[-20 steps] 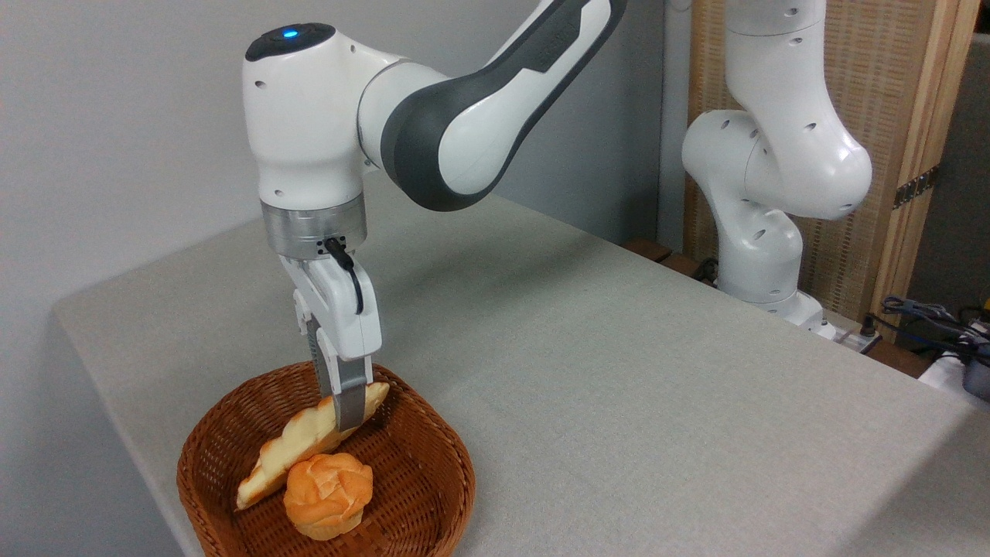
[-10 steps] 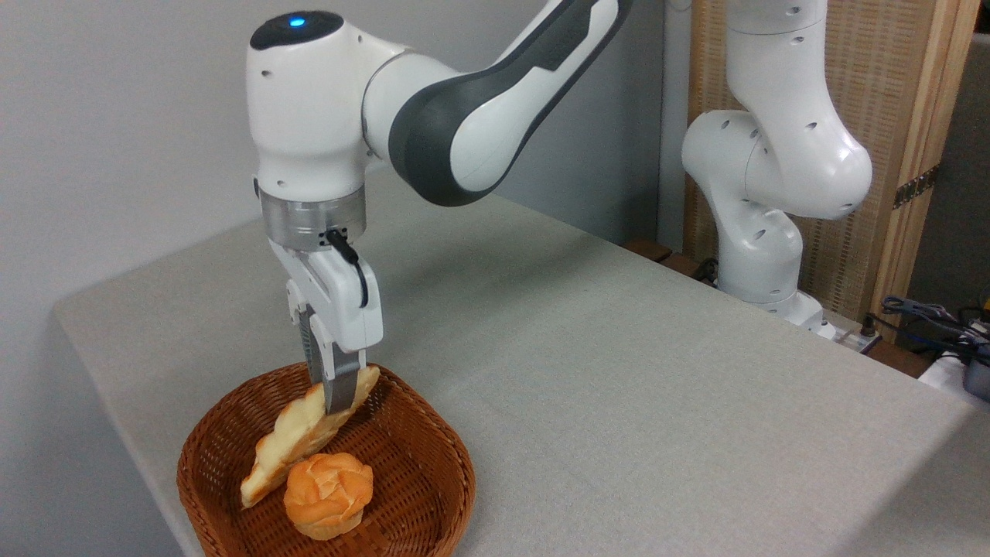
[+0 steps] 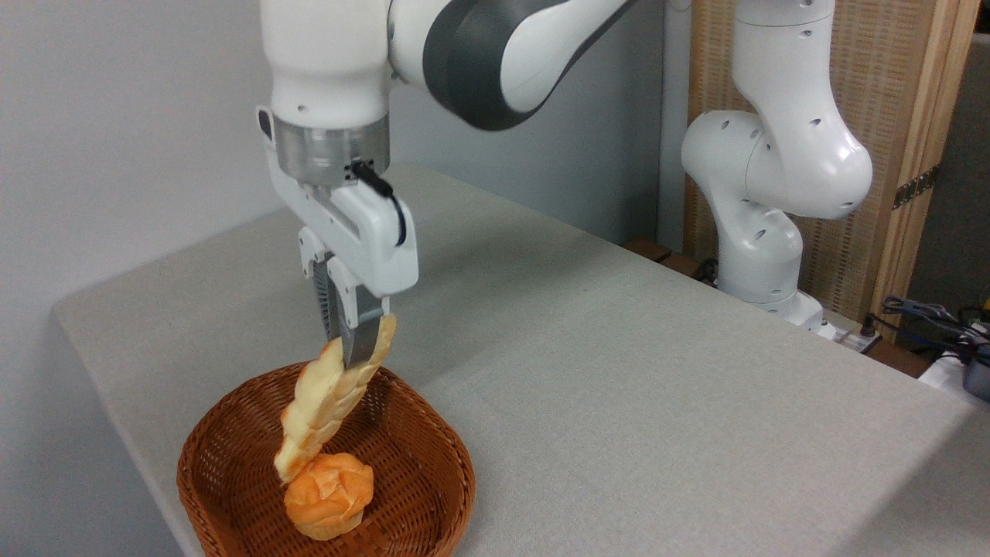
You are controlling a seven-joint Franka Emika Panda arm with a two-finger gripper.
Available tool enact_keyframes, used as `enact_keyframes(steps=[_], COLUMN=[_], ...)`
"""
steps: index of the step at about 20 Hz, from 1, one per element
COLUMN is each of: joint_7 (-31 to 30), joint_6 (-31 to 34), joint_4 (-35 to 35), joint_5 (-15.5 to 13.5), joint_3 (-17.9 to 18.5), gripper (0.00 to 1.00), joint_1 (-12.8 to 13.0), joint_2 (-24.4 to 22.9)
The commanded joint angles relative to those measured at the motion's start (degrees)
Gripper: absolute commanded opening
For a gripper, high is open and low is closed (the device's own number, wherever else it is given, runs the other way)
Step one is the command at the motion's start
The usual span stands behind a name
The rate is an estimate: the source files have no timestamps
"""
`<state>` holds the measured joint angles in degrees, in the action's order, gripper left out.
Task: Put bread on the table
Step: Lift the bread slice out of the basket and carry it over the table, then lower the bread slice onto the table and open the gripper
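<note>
The bread [image 3: 329,402], a long pale baguette-like piece with golden ridged edges, hangs steeply tilted above the basket. My gripper [image 3: 356,350] is shut on its upper end, near the tip. The bread's lower end points down just behind and left of the round bun and looks clear of the basket floor. The table [image 3: 619,387], covered in light grey-beige cloth, stretches to the right and behind.
A brown wicker basket [image 3: 433,456] sits at the table's front left corner. A round orange knotted bun [image 3: 329,497] lies inside it. The arm's white base [image 3: 762,232] stands at the table's far right edge, with cables [image 3: 928,317] beside it.
The gripper has risen with the bread in it and shifted slightly right. The bread has lifted partly out of the basket and now hangs much steeper. The bun has stayed put.
</note>
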<state>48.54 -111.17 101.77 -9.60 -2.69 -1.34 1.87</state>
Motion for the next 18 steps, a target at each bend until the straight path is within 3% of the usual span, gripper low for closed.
enact_keyframes(steps=[1, 5, 9, 10, 11, 12, 13, 14, 16, 18], joint_7=[1.2, 1.3, 1.2, 1.2, 1.0, 1.0, 1.2, 1.1, 1.2, 2.1], joint_6=[7.4, 17.3, 18.9, 18.9, 18.8, 17.8, 17.0, 15.7, 15.3, 15.1], joint_4=[-0.2, 1.1, 7.5, 9.0, 10.4, 11.8, 12.8, 13.5, 14.1, 14.0], joint_5=[-1.5, -3.5, -4.3, -4.4, -4.5, -4.6, -4.6, -4.6, -4.5, -3.9], joint_3=[3.0, 5.4, 6.1, 6.2, 6.2, 6.2, 6.2, 6.2, 6.2, 6.3], gripper=[0.19, 0.19, 0.20, 0.25, 0.44, 0.77, 0.86, 0.87, 1.00, 1.00], joint_1=[0.4, 0.6, 1.2, 2.0, 2.9, 3.3, 4.0, 4.3, 4.5, 4.5], joint_2=[-5.3, -10.2, -14.2, -14.6, -14.6, -14.4, -14.3, -14.2, -14.3, -14.3])
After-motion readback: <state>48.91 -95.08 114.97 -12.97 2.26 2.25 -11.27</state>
